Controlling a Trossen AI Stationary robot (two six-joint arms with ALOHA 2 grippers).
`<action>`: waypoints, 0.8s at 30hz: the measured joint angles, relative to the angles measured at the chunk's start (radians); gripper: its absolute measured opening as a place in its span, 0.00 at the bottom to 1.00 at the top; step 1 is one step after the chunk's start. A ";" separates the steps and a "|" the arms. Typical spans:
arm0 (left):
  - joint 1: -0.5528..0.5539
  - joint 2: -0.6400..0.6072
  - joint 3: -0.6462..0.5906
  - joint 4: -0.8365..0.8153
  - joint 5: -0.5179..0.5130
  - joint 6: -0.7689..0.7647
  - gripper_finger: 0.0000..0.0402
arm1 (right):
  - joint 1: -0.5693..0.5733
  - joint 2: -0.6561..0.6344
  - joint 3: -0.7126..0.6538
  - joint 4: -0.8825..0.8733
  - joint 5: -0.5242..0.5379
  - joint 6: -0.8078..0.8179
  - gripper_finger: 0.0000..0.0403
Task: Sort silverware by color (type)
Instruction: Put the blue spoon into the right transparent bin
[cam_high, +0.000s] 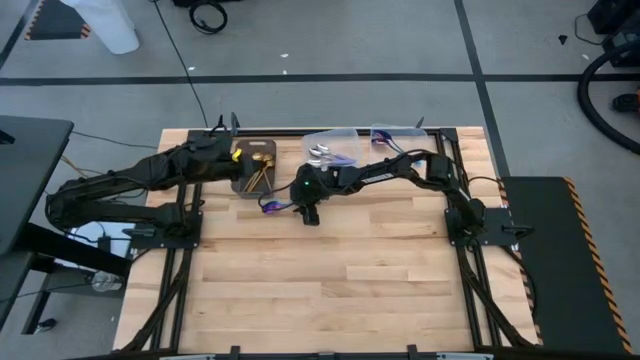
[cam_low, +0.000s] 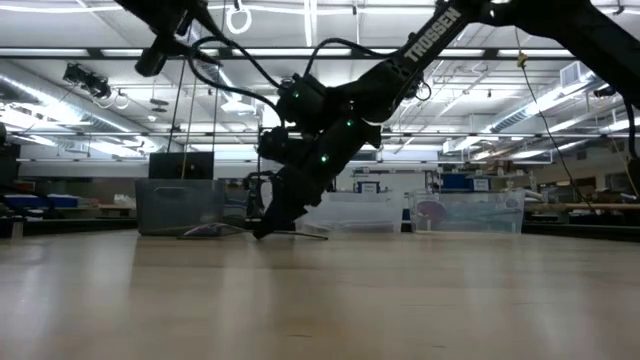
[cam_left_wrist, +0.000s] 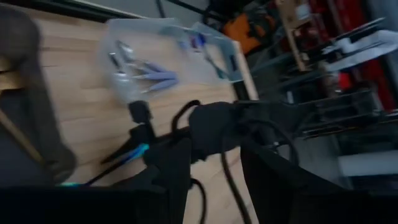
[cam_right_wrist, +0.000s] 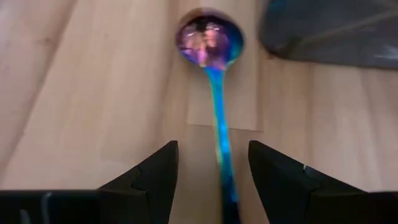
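An iridescent spoon (cam_right_wrist: 214, 93) lies flat on the wooden table (cam_high: 330, 260), its bowl (cam_right_wrist: 209, 34) pointing away from my right gripper. My right gripper (cam_right_wrist: 212, 149) is low over the table's middle (cam_high: 308, 212) and open. One finger stands on each side of the spoon's handle, and no touch shows. Gold spoons (cam_high: 262, 165) lie in a dark tray (cam_high: 245, 180). My left gripper (cam_high: 232, 150) hovers high over the tray's left side, open, with nothing seen in it. Silver spoons (cam_high: 318, 152) lie in a clear container (cam_high: 330, 145).
A second clear container (cam_high: 398, 135) with blue-purple pieces stands at the far edge, right of the first. The silver spoons in the first container have purple handles. The near half of the table is bare wood.
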 joint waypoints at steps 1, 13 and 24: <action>-0.004 0.000 0.000 0.016 0.001 0.000 0.37 | -0.003 -0.001 0.000 0.000 0.001 -0.001 0.50; -0.014 -0.001 0.000 0.130 0.008 0.008 0.37 | -0.025 -0.007 0.001 -0.093 -0.050 -0.008 0.17; -0.014 -0.001 0.000 0.153 0.008 0.035 0.37 | 0.040 -0.024 0.000 -0.163 -0.042 0.087 0.07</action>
